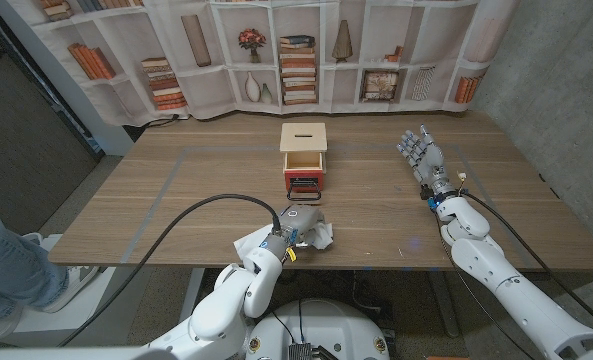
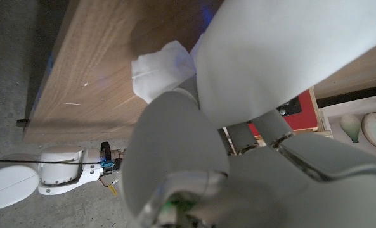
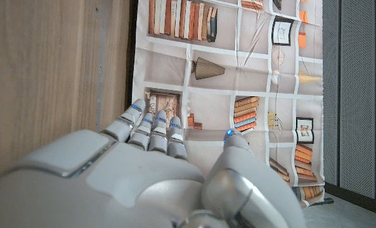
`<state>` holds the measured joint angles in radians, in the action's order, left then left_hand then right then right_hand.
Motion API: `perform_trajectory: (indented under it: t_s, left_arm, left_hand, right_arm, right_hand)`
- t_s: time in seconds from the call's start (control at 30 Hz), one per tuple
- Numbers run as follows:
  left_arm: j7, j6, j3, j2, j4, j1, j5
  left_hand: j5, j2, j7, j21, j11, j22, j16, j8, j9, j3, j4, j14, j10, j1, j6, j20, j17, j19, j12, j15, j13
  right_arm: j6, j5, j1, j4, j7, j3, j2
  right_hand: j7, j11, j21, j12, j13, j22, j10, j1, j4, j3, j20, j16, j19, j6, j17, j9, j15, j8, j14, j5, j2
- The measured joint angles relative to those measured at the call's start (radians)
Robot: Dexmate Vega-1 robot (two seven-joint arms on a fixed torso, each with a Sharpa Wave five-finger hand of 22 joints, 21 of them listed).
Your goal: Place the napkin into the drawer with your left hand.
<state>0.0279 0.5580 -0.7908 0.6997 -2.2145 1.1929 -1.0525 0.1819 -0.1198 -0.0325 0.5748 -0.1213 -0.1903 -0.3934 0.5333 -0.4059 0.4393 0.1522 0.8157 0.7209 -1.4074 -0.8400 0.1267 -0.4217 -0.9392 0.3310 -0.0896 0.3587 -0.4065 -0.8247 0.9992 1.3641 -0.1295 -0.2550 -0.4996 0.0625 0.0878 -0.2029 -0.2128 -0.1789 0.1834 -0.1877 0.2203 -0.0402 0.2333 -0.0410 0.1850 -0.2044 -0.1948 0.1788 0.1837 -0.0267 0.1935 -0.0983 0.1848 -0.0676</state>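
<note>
- I am seeing my left hand [image 1: 302, 222] sitting over the white napkin [image 1: 321, 237] at the near edge of the wooden table [image 1: 176, 200]; it is touching the crumpled cloth, and the fingers are gripping it.
- The napkin is lying well short of the small wooden box [image 1: 304, 158], whose red-fronted drawer [image 1: 304, 180] is facing me.
- My right hand [image 1: 423, 155] is hovering above the table's right side, fingers apart and pointing away, holding nothing.
- A bookshelf-print backdrop [image 1: 296, 50] is hanging behind the table.
</note>
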Motion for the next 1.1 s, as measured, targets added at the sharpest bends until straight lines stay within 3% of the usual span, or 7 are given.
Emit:
perform_trajectory:
  t_s: [0.83, 1.1]
  left_arm:
    - [-0.002, 0.014, 0.035, 0.003, -0.058, 0.021, -0.04]
    - [-0.001, -0.008, 0.063, 0.009, -0.08, 0.028, -0.001]
  left_hand:
    - [0.0, 0.006, -0.001, 0.032, -0.002, 0.0, 0.008, 0.023, -0.025, -0.011, -0.003, 0.009, 0.003, -0.005, -0.002, 0.003, -0.033, 0.004, 0.0, 0.002, 0.027]
    - [0.0, 0.006, -0.001, 0.043, -0.002, 0.0, 0.004, 0.023, -0.028, -0.015, -0.007, 0.01, 0.006, -0.005, -0.002, 0.003, -0.037, 0.004, 0.0, 0.004, 0.034]
  right_arm:
    - [-0.002, -0.001, 0.004, 0.009, 0.002, 0.005, -0.006]
    - [-0.002, -0.003, 0.003, 0.009, 0.0, 0.01, -0.008]
  right_hand:
    - [0.0, 0.0, 0.0, 0.0, 0.0, 0.0, 0.0, 0.0, 0.0, 0.0, 0.0, 0.0, 0.0, 0.0, 0.0, 0.0, 0.0, 0.0, 0.0, 0.0, 0.0]
    - [0.0, 0.0, 0.0, 0.0, 0.0, 0.0, 0.0, 0.007, 0.0, 0.0, 0.0, 0.0, 0.0, 0.0, 0.0, 0.0, 0.0, 0.0, 0.0, 0.0, -0.007]
